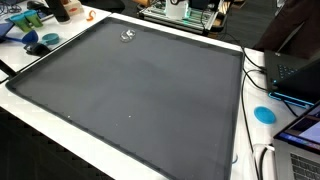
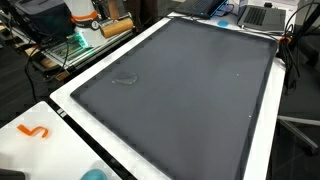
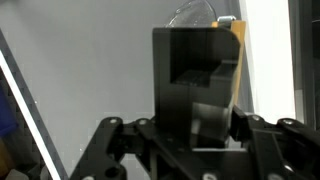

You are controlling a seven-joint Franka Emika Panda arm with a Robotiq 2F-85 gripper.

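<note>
Gripper (image 3: 196, 70): rising from 6 o'clock in the wrist view, its dark bulk hiding the fingertips; I cannot tell whether the jaws are standing apart or together.
Clear piece (image 1: 130, 37): lying on the mat at the gripper's 12 o'clock, near the mat's edge in both exterior views.
Mat (image 1: 150, 100): dark grey, covering the white table (image 1: 30, 118).
Blue disc (image 1: 264, 114): sitting off the mat at its 3 o'clock.

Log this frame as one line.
gripper: wrist view only, open or shut unclear | small clear object: lying on large dark grey mat | mat: on white table
</note>
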